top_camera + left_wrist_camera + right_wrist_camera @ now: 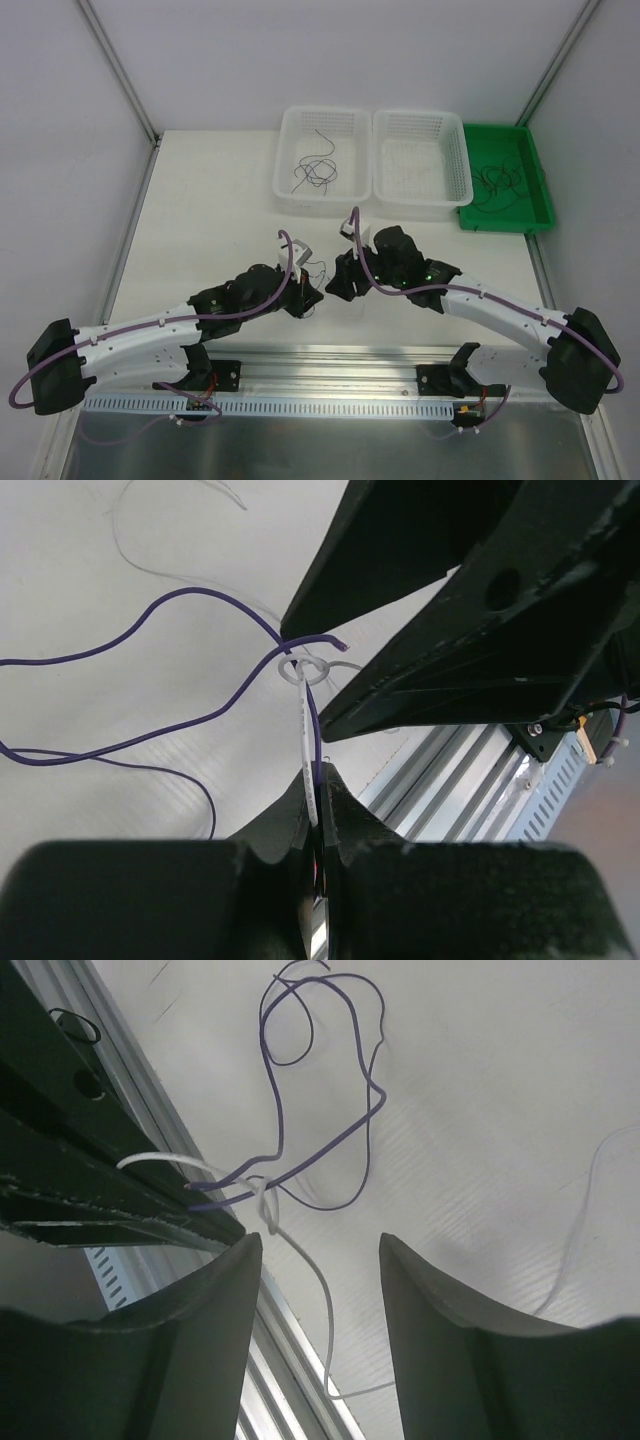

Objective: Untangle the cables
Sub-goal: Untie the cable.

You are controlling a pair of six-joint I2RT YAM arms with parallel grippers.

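A thin purple cable [150, 630] and a thin white cable [304, 735] are tied together in a small knot [303, 669]. My left gripper [322, 776] is shut on both strands just below that knot. The purple cable loops out over the table to the left. In the right wrist view the same knot [262, 1196] hangs just above my right gripper [315, 1245], which stands open; the white cable [322, 1300] trails down between its fingers, touching neither. From above, both grippers meet near the table's front middle, the left gripper [308, 298] beside the right gripper [340, 286].
Left white basket [283, 190] at the back holds several dark wires [315, 170]. A second white basket [420, 200] stands next to it, then a green tray [505, 226] with more wires. A metal rail [330, 350] runs along the near edge.
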